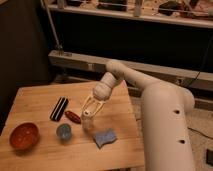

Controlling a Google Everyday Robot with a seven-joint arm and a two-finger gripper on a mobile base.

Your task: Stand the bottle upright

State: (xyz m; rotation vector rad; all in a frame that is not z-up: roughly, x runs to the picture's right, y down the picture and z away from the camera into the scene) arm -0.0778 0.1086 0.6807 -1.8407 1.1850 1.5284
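Observation:
The bottle [88,121] is small, translucent and whitish, and stands upright on the wooden table [45,95] near the middle. My gripper [90,111] reaches nearly level to its top, with its pale fingers [84,104] either side of the bottle's cap. The white arm reaches in from the right.
A dark red oblong object [73,116] lies just left of the bottle. A small blue cup [63,132] stands in front left, a blue sponge [104,138] in front right, a red-brown bowl [23,136] at the left edge and a black striped bar [59,108] behind.

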